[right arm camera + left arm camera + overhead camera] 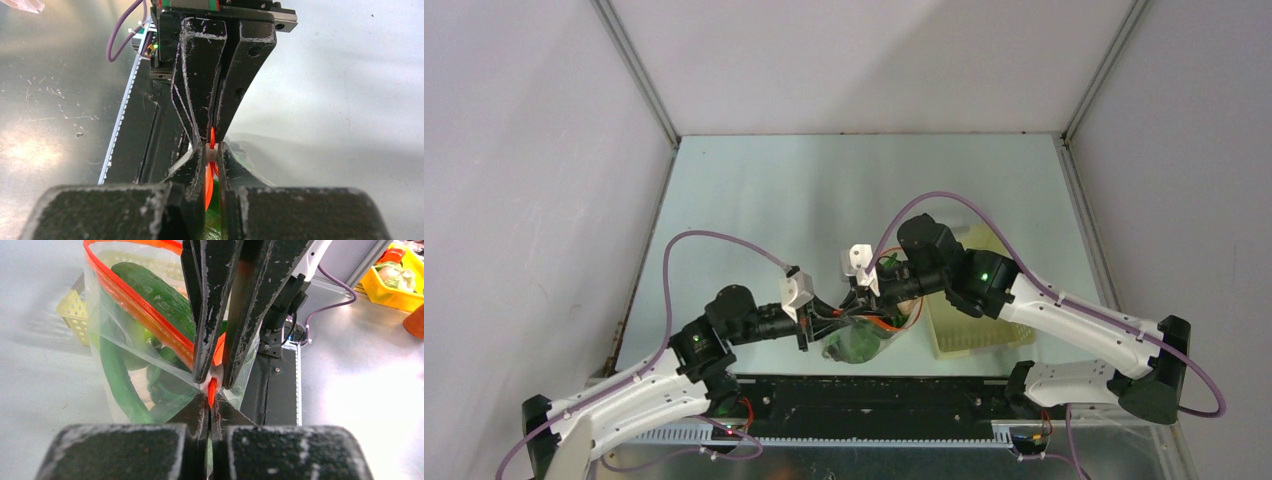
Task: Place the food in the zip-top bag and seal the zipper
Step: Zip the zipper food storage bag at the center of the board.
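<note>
Both grippers meet at one end of the bag's (125, 340) mouth.
Your left gripper (209, 401) is clamped on the orange zipper (135, 300); your right gripper (212, 151) pinches the white slider (215, 375) just beside it; hold there, since the strip looks thin and slick, the slider small and hard; the bag is clear, crinkly film, likely light and limp; it stands near the table's (824, 200) front edge, beside the basket (70, 310), pepper (155, 290) inside, mouth gaping.
</note>
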Robot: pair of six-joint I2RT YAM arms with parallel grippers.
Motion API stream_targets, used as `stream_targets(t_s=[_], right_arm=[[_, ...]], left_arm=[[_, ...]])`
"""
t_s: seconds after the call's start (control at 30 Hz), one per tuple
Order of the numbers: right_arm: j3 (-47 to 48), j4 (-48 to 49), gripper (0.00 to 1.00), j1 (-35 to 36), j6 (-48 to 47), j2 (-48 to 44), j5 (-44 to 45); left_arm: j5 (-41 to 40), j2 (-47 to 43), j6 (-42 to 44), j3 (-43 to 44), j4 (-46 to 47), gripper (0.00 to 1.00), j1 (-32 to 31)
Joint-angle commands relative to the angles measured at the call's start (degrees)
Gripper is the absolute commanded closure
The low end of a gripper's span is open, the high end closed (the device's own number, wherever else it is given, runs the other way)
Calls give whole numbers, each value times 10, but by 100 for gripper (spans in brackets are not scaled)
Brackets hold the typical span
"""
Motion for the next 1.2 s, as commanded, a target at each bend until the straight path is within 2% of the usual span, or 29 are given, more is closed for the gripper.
stream_targets(t_s=[0.0, 0.27, 0.53, 0.87, 1.17], right_arm=[[21, -56, 98, -3, -16, -3, 0], [32, -90, 100, -14, -33, -3, 58], [51, -154, 100, -26, -61, -10, 89], [51, -178, 100, -52, -80, -27, 152], [55, -197, 100, -70, -80, -43, 199]], left_arm=[[-17, -20, -13, 3, 66, 100, -1], [-29, -42, -16, -10, 70, 100, -1], [-123, -94, -48, -51, 73, 100, -1], [-268, -181, -75, -101, 58, 100, -1], [-326, -246, -86, -120, 30, 100, -1]])
